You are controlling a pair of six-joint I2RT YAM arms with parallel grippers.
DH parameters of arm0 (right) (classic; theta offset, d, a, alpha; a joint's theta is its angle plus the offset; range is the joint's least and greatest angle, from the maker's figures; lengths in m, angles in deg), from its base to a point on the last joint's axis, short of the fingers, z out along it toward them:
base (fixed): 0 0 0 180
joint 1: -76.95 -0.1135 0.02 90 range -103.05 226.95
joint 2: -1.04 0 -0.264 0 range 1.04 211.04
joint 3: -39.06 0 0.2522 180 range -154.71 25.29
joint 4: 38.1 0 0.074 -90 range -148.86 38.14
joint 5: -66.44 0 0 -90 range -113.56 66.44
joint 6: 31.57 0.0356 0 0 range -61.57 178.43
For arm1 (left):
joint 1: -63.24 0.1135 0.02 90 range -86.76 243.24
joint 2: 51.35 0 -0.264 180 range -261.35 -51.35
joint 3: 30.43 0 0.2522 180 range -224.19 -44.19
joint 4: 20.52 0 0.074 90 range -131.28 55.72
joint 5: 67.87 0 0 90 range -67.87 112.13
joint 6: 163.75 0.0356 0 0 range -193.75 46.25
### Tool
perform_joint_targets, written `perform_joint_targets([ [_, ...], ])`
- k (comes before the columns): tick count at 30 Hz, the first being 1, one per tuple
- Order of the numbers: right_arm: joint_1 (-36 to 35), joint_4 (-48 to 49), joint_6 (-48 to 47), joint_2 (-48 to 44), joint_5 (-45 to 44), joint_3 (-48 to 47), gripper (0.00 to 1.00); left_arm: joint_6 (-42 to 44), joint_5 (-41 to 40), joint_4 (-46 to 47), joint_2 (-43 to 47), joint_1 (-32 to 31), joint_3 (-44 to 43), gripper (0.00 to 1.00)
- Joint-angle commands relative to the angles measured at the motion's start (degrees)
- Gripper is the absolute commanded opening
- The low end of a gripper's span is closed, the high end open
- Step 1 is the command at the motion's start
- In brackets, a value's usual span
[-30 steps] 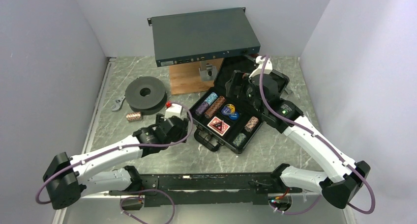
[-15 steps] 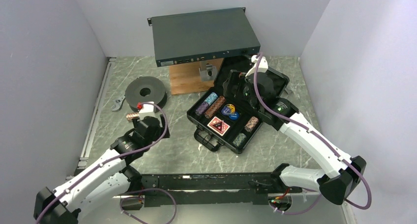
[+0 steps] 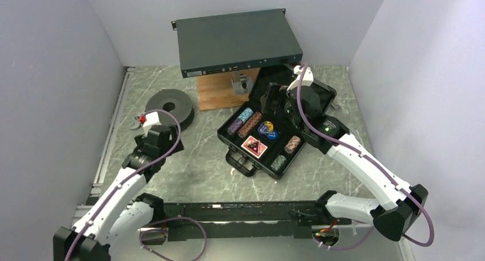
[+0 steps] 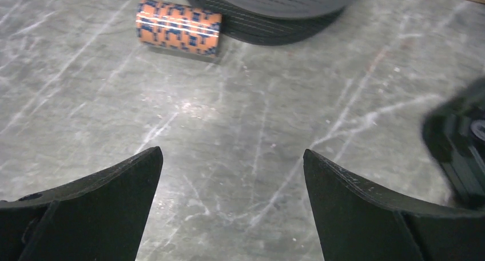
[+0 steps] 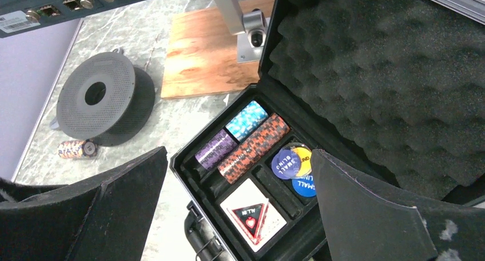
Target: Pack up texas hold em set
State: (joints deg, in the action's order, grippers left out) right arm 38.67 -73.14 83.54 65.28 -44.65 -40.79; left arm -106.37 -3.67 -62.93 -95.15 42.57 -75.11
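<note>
The black case [image 3: 229,142] lies open right of centre, its egg-crate foam lid [image 5: 372,72] tilted back. Inside it are chip rolls [image 5: 251,138], round blue and yellow buttons [image 5: 293,162] and a red-black triangle [image 5: 250,215] on a white card deck. Two more rolls [image 3: 293,143] lie nearer the case's right side. A loose orange-and-blue chip roll [image 4: 178,27] lies on the table against the dark spool [image 4: 274,9]. My left gripper [image 4: 231,152] is open and empty just short of that roll. Above the case, my right gripper [image 5: 240,149] hangs open and empty.
A large grey electronics box [image 3: 237,40] stands at the back. A wooden board [image 3: 217,92] with a metal bracket [image 3: 243,82] lies in front of it. The spool [image 3: 169,107] sits left of centre, with a small metal part [image 3: 136,122] beside it.
My left arm swung left, away from the case and toward the spool and the loose roll, and its jaws opened wider. The right gripper stayed over the case, nearly still.
</note>
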Motion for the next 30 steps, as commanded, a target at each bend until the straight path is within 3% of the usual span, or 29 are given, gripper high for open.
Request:
perform_joint_targets([
  [1, 0.2, 2.6, -0.8, -2.2, -1.7, 0.8, 1.0, 1.6, -0.6, -2.3, -5.7, 4.8, -5.4, 1.0],
  [9, 0.1, 3.0, -0.7, -2.9, -1.3, 1.4, 1.0, 11.1, 0.4, 2.3, -15.0, 9.6, -7.9, 1.0],
  [18, 0.1, 3.1, -0.2, -3.1, -0.1, 1.6, 1.0, 18.4, 8.7, 8.7, -18.9, 18.0, -9.1, 1.0],
  [22, 0.1, 3.6, 0.0, -3.4, 0.6, 2.1, 1.0, 19.2, 14.9, 10.6, -22.6, 21.6, -10.1, 1.0],
  [30, 0.1, 3.8, 0.5, -2.8, 2.2, 1.9, 1.0, 20.4, 19.3, 11.3, -28.7, 27.5, -13.7, 1.0],
])
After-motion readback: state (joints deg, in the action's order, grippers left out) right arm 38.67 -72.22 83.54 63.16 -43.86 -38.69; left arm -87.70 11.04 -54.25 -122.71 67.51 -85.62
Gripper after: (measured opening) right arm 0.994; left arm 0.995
